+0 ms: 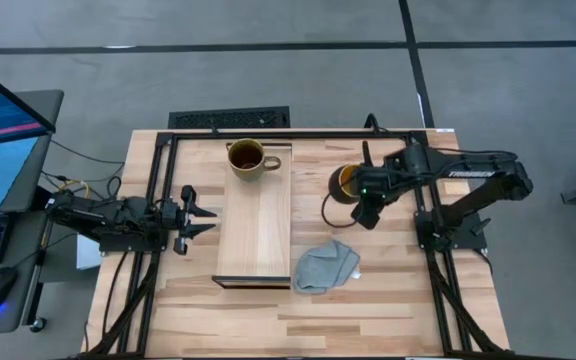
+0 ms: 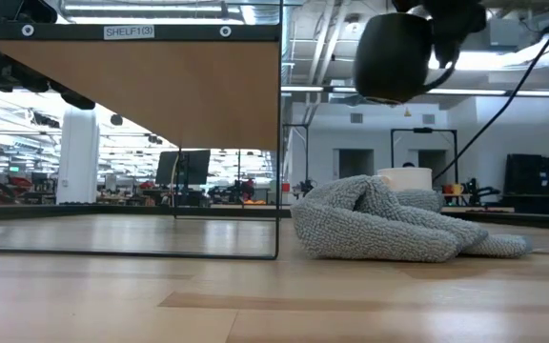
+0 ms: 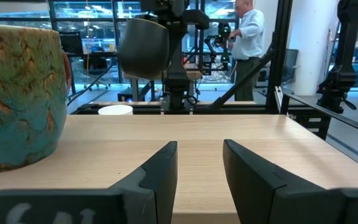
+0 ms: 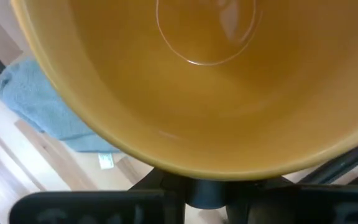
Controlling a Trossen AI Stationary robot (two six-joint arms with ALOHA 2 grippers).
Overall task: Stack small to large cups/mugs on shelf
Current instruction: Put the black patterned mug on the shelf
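**Ana:** High view first: where is the black mug (image 1: 345, 183)?

**Ben:** Held by the right end effector (image 1: 360, 190), clamped on its handle. The low view shows that mug lifted clear of the counter (image 1: 388, 300), above the grey cloth (image 1: 326, 266). Through the right wrist camera the yellow-orange inside fills the frame, right against the fingers.

**Ana:** And the other mugs?

**Ben:** The brown-olive mug (image 1: 249, 158) stands on the shelf (image 1: 258, 235), well away from the right end effector, at the shelf's far end. The small white mug (image 2: 405, 177) shows in the left wrist view and in the low view, behind the cloth.

**Ana:** The left side?

**Ben:** The left end effector (image 1: 206, 220) waits just beside the shelf, fingers moderately apart and empty.

**Ana:** How will the black mug handle?

**Ben:** I'd judge it stiff, glazed, fairly heavy and breakable. A handle pinch is slippery, so it could swing or slide; set it down gently. For nesting, the rim opposite the handle seems the safest hold.
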